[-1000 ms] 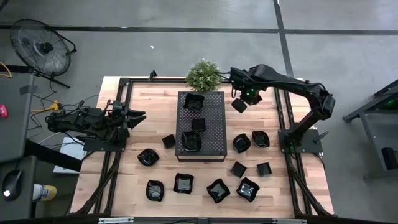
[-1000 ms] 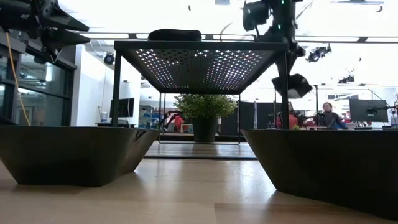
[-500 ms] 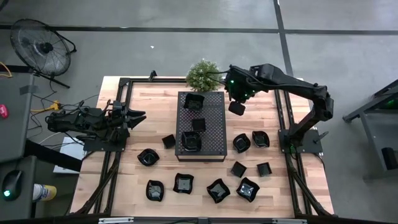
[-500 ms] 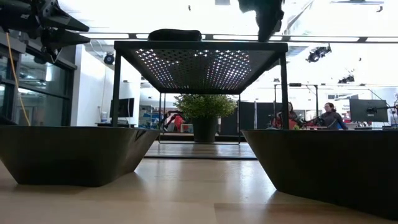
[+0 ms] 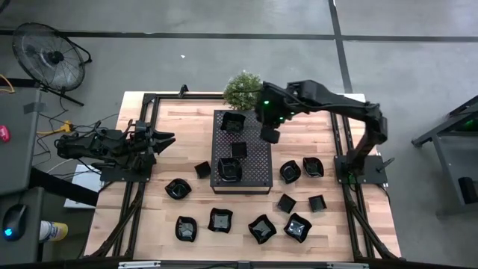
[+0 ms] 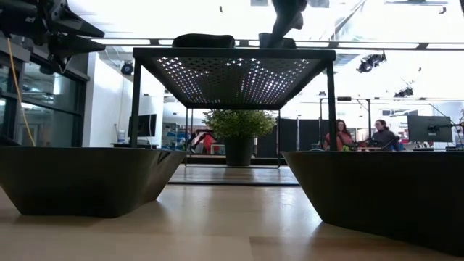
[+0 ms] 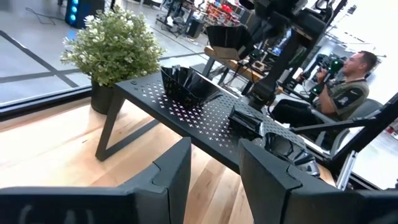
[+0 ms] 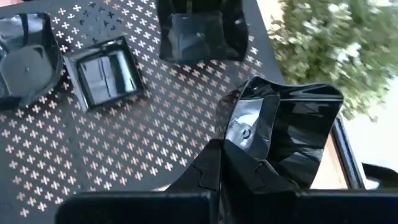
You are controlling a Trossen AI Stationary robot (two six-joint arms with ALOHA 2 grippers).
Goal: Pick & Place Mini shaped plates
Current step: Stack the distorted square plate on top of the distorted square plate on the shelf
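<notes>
Black perforated metal forms the raised tray (image 5: 241,149) at the middle of your desk (image 5: 157,217); treat its four edges as the working boundary. You have three mini shaped plates already on it: a wavy-rimmed plate (image 5: 233,121) at the far end, a small square plate (image 5: 238,149) at the centre, and a rounded plate (image 5: 228,169) at the near end. Open perforated surface remains along the tray's right strip and between those plates. The potted plant (image 5: 243,90) stands just beyond the tray's far edge, near the right arm.

Your right claw (image 5: 269,127) hangs over the tray's far right part, closed on a held plate (image 5: 269,135). In the right wrist view the claw's fingers (image 8: 214,165) pinch that plate (image 8: 280,134) by its rim, and it sits tilted above the perforations, apart from the wavy-rimmed plate (image 8: 200,30) and the square plate (image 8: 107,70).

Your left claw (image 5: 158,140) waits over the desk's left edge, well apart from the tray, its fingers (image 7: 166,180) parted and holding nothing.

Remaining plates lie on the wooden desk: two left of the tray, a near row of four (image 5: 261,228), and four more to the right (image 5: 300,169).
</notes>
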